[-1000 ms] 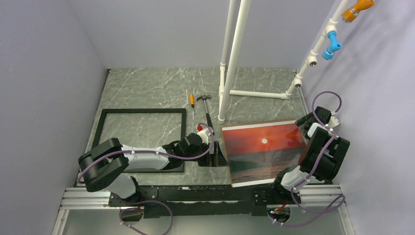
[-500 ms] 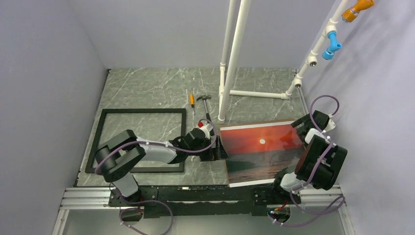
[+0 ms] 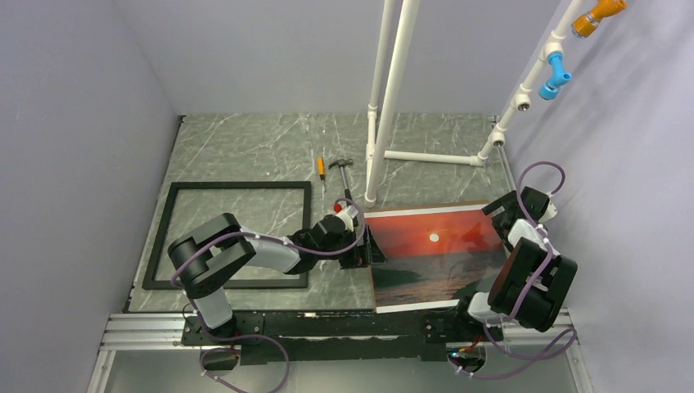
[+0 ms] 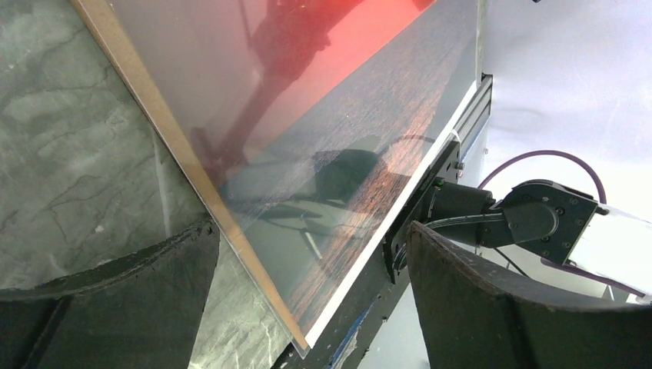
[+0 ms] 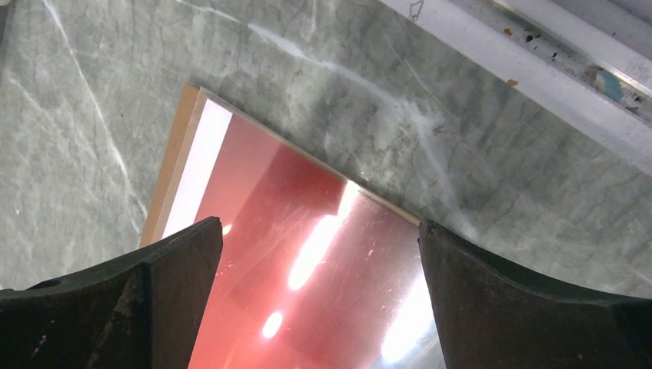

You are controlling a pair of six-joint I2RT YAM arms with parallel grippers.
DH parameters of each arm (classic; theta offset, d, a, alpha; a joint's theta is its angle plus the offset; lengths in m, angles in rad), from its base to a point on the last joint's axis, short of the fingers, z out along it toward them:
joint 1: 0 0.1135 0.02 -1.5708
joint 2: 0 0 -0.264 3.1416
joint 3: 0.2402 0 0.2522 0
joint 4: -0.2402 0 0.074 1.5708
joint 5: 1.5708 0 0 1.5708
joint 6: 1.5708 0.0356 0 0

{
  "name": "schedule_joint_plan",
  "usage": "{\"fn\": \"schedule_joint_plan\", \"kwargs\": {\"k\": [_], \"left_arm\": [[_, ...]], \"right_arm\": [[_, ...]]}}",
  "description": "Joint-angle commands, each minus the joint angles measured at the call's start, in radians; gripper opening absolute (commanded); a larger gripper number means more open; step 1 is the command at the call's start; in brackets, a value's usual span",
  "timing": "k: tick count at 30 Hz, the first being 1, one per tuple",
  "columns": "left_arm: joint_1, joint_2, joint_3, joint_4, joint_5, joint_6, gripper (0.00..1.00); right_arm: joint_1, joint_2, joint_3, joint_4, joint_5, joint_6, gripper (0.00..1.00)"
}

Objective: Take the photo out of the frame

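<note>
The photo (image 3: 434,258), a red-orange sunset print on a brown board, lies on the right of the table, its near edge over the front rail. The empty black frame (image 3: 233,233) lies flat on the left, apart from the photo. My left gripper (image 3: 366,246) is open at the photo's left edge. In the left wrist view the photo (image 4: 323,115) slants between the wide-apart jaws of that gripper (image 4: 311,231). My right gripper (image 3: 501,217) is open over the photo's far right corner. The right wrist view shows the glossy red corner (image 5: 307,254) between the jaws of that gripper (image 5: 315,227).
A black-handled hammer (image 3: 345,184) and an orange screwdriver (image 3: 321,169) lie behind the left gripper. White pipes (image 3: 385,106) stand at the back middle, with a base pipe (image 3: 430,156) on the table. The metal rail (image 3: 327,323) runs along the near edge. Grey walls close both sides.
The photo has slid a little to the left and lies flatter. The left arm's elbow has swung right and forward. The right arm has shifted slightly to the left.
</note>
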Motion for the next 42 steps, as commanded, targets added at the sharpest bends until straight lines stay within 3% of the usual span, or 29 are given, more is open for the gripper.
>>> {"fn": "schedule_joint_plan", "kwargs": {"k": [1, 15, 29, 34, 42], "left_arm": [[-0.014, -0.015, -0.012, 0.041, 0.008, -0.017, 0.93], [-0.039, -0.149, 0.019, -0.053, -0.011, 0.002, 0.94], [-0.040, -0.016, 0.099, -0.032, 0.044, -0.018, 0.95], [-0.038, 0.028, 0.132, -0.083, 0.046, -0.005, 0.96], [-0.039, -0.022, 0.183, -0.348, -0.012, 0.108, 0.99]], "right_arm": [[0.006, -0.027, -0.018, -0.012, -0.016, 0.009, 0.99], [0.008, -0.028, -0.016, -0.010, -0.007, -0.007, 1.00], [0.038, -0.118, 0.017, -0.055, 0.061, -0.022, 0.99], [0.061, -0.146, 0.038, -0.071, 0.098, -0.035, 1.00], [0.155, -0.142, 0.018, -0.032, 0.045, -0.049, 0.99]]}}
